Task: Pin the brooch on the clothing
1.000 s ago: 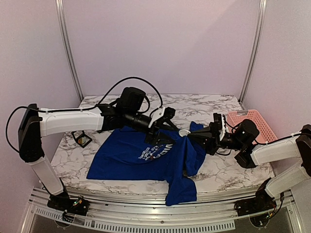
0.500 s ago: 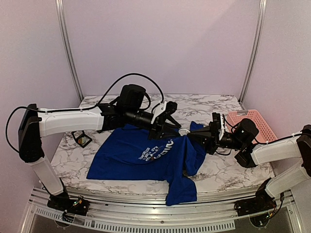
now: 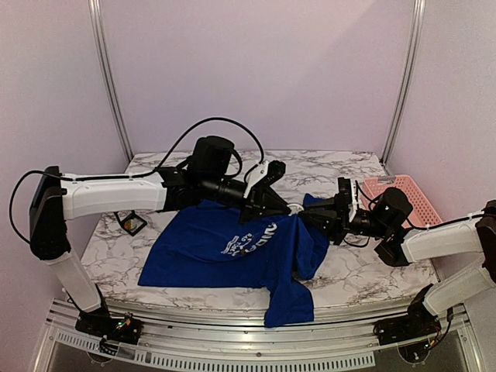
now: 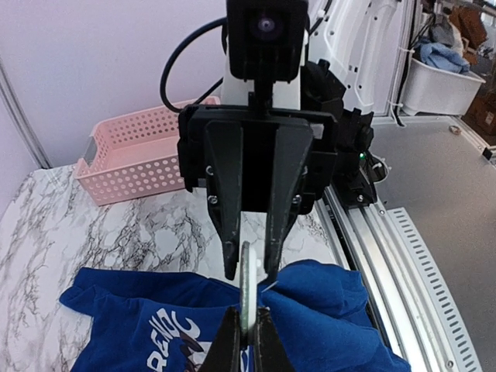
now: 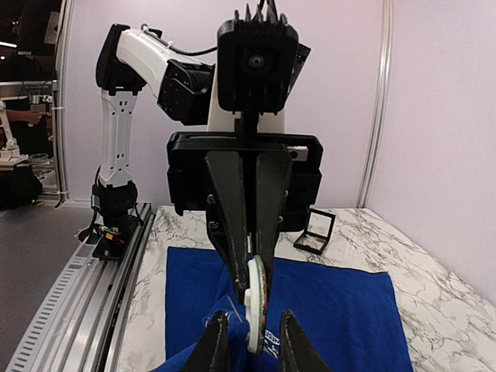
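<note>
Brooch (image 4: 248, 291) in closed left gripper (image 4: 248, 319)

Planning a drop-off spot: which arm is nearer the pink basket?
Right. The right arm runs alongside the basket; the left arm comes in from the opposite side, well short of it.

clothing (image 3: 209, 248): blue cloth, matt, soft creases | brooch (image 4: 248, 291): smooth pale rim | table (image 3: 349, 267): marble-look, smooth, faint sheen | basket (image 4: 139, 159): pink plastic lattice | right gripper (image 4: 248, 271) fingers (image 4: 225, 186): matt black plastic | left arm (image 3: 108, 195) shell: glossy white plastic | rail (image 4: 418, 263): ribbed bare metal
</note>
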{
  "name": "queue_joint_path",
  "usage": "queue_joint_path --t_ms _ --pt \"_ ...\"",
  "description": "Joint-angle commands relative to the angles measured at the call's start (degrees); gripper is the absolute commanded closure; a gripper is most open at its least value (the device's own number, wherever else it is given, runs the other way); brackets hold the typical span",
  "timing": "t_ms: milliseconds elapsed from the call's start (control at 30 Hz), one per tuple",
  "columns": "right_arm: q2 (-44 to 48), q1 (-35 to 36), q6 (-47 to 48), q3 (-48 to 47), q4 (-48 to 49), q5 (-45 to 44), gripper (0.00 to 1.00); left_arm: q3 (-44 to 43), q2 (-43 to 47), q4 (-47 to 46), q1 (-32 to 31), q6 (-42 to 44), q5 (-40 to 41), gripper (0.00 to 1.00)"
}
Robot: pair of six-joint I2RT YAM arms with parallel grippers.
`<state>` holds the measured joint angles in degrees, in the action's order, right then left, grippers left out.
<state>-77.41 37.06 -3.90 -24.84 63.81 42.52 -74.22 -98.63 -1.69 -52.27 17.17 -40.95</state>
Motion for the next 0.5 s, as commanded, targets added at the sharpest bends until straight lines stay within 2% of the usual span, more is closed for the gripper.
queue_joint_path --t_ms 0,67,167,467 --pt "1.6 0.0 1.1 -0.7 -2.3 -2.8 0.69 0.9 0.3 -4.5 -0.7 -5.4 2.7 1.00" --pt "1.6 0.6 1.5 -0.5 -3.1 -4.0 0.62 1.2 0.4 -5.6 -0.8 -6.7 3.6 1.00" --pt "0.8 2.0 2.6 -0.7 -2.2 -6.3 0.59 1.5 0.4 -6.6 -1.0 -7.3 4.2 1.00" --pt "-3.9 2.2 0.1 -2.0 2.7 -9.1 0.70 1.6 0.4 -6.9 -1.3 -6.8 3.9 1.00"
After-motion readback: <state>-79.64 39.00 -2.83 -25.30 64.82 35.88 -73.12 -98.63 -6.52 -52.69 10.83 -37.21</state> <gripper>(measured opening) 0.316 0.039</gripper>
